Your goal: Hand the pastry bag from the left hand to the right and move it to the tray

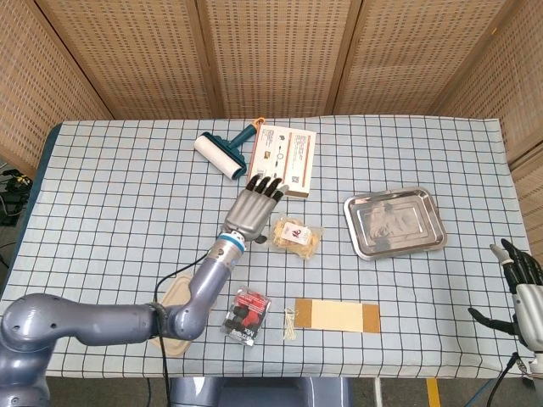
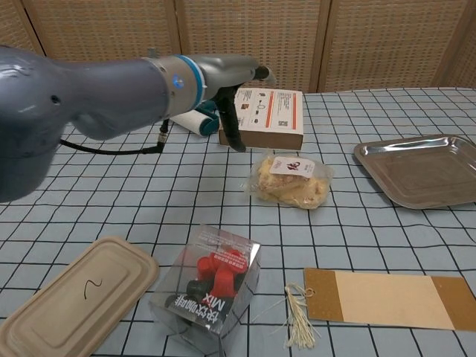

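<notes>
The pastry bag (image 1: 295, 236), clear plastic with a pale pastry and a white label, lies flat on the checked cloth in the middle of the table. My left hand (image 1: 253, 209) hovers just left of it and a little farther back, fingers stretched out and holding nothing. In the chest view the left hand (image 2: 227, 89) hangs above and left of the pastry bag (image 2: 291, 181), apart from it. The steel tray (image 1: 407, 225) sits empty to the bag's right. My right hand (image 1: 519, 284) is at the lower right edge, off the table, fingers apart and empty.
A lint roller (image 1: 222, 153) and a flat printed box (image 1: 282, 161) lie behind the left hand. Near the front edge are a tan lid (image 2: 71, 297), a clear box of red and black pieces (image 1: 246, 315) and a brown card with a string tassel (image 1: 338, 316).
</notes>
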Controlling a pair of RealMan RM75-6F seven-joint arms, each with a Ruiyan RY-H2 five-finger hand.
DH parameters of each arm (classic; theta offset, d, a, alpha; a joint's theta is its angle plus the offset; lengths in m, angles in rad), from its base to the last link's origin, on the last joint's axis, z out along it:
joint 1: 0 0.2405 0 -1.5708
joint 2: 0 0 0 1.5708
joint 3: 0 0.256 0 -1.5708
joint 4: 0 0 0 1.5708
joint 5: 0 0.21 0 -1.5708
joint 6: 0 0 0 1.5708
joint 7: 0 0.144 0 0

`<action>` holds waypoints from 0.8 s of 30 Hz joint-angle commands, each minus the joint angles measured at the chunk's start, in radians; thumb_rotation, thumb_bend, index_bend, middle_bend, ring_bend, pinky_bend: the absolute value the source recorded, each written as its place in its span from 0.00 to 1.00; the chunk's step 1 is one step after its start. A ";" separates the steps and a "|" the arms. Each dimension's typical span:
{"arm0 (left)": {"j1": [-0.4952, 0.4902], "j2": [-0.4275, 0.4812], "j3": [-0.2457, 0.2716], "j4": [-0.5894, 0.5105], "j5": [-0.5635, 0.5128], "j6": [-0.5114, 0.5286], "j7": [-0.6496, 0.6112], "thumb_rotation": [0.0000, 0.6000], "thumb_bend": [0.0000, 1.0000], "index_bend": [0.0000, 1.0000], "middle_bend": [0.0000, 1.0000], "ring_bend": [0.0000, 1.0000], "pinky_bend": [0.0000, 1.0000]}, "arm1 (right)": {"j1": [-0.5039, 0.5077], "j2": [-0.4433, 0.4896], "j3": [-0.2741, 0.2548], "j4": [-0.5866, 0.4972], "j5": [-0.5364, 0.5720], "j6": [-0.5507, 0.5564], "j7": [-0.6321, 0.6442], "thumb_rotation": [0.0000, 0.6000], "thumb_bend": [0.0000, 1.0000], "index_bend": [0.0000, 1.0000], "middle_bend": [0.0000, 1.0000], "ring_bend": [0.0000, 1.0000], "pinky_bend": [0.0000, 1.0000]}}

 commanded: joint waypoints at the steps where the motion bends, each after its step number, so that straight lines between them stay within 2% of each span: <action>1: 0.159 0.241 0.136 -0.250 0.115 0.135 -0.016 1.00 0.00 0.00 0.00 0.00 0.00 | -0.001 -0.010 0.000 -0.013 0.006 -0.001 -0.038 1.00 0.09 0.04 0.00 0.00 0.00; 6: 0.342 0.390 0.275 -0.372 0.360 0.291 -0.150 1.00 0.00 0.00 0.00 0.00 0.00 | 0.003 -0.026 0.007 -0.020 0.016 0.000 -0.092 1.00 0.09 0.03 0.00 0.00 0.00; 10: 0.496 0.472 0.391 -0.380 0.539 0.411 -0.280 1.00 0.00 0.00 0.00 0.00 0.00 | 0.009 -0.042 0.009 -0.022 0.027 -0.010 -0.145 1.00 0.09 0.02 0.00 0.00 0.00; 12: 0.555 0.501 0.432 -0.371 0.595 0.452 -0.329 1.00 0.00 0.00 0.00 0.00 0.00 | 0.012 -0.050 0.009 -0.025 0.027 -0.012 -0.170 1.00 0.09 0.02 0.00 0.00 0.00; 18: 0.707 0.554 0.516 -0.356 0.724 0.548 -0.477 1.00 0.00 0.00 0.00 0.00 0.00 | 0.026 -0.079 0.006 -0.038 0.022 -0.032 -0.235 1.00 0.09 0.02 0.00 0.00 0.00; 21: 0.776 0.570 0.540 -0.338 0.755 0.591 -0.534 1.00 0.00 0.00 0.00 0.00 0.00 | 0.047 -0.105 0.008 -0.060 0.009 -0.048 -0.287 1.00 0.09 0.02 0.00 0.00 0.00; 24: 0.815 0.581 0.540 -0.322 0.772 0.597 -0.593 1.00 0.00 0.00 0.00 0.00 0.00 | 0.089 -0.130 0.027 -0.126 -0.002 -0.080 -0.360 1.00 0.09 0.02 0.00 0.00 0.00</action>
